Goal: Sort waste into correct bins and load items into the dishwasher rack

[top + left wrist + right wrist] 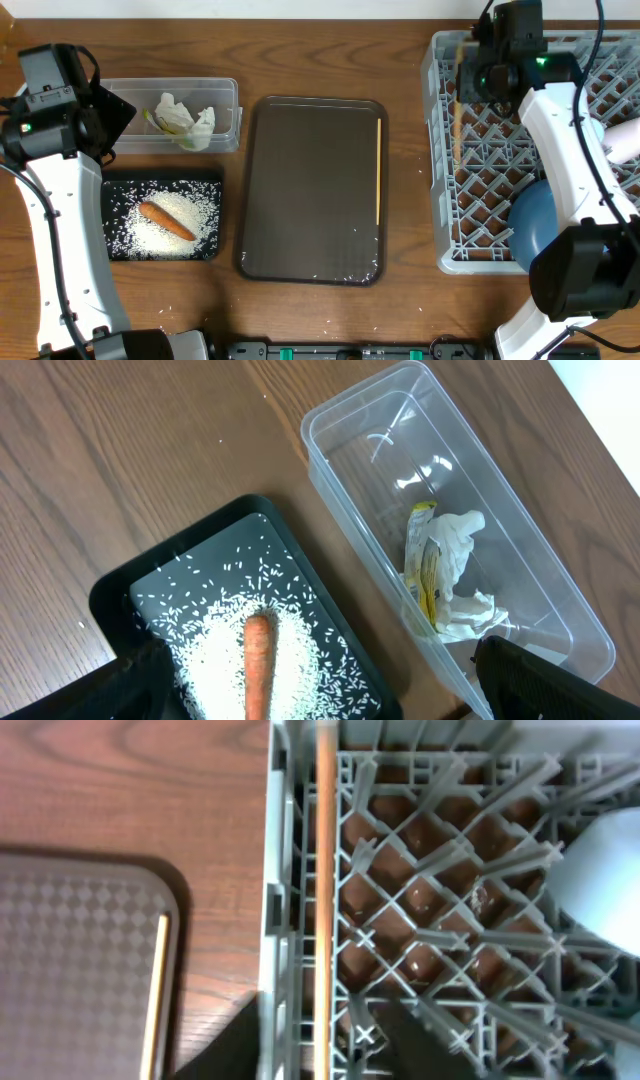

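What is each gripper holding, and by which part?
Nothing in the left gripper. A thin wooden chopstick runs through the right gripper near one end; whether it is clamped cannot be told.

No words, numbers or brand marks can be read anywhere. The yellow-green printed snack wrapper [424, 572], lying in the clear rectangular plastic tub [340, 480], carries some print, but it is too crumpled and small to make out.

Bright, even indoor light falls on the wooden table [320, 60], leaving soft shadows beside the arms. Glare streaks the clear tub [400, 480]. In the right wrist view, chopstick [322, 870] and rack [450, 890] look soft and slightly blurred.
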`<action>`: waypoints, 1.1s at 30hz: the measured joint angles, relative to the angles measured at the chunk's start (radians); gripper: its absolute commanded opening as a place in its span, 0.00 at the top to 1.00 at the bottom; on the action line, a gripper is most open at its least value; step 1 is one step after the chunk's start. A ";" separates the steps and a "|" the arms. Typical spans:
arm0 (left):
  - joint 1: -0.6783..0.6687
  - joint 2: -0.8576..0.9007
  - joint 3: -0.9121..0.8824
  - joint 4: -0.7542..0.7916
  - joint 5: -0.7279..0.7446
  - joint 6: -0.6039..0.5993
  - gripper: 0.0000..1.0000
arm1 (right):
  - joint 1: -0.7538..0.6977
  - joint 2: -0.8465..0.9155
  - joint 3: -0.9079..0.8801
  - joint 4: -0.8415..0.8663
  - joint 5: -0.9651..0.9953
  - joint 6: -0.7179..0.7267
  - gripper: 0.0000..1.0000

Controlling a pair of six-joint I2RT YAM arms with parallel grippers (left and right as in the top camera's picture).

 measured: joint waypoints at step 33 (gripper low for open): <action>0.000 0.000 0.000 0.000 0.000 0.000 0.02 | 0.446 0.245 -0.002 -0.048 0.095 0.463 0.31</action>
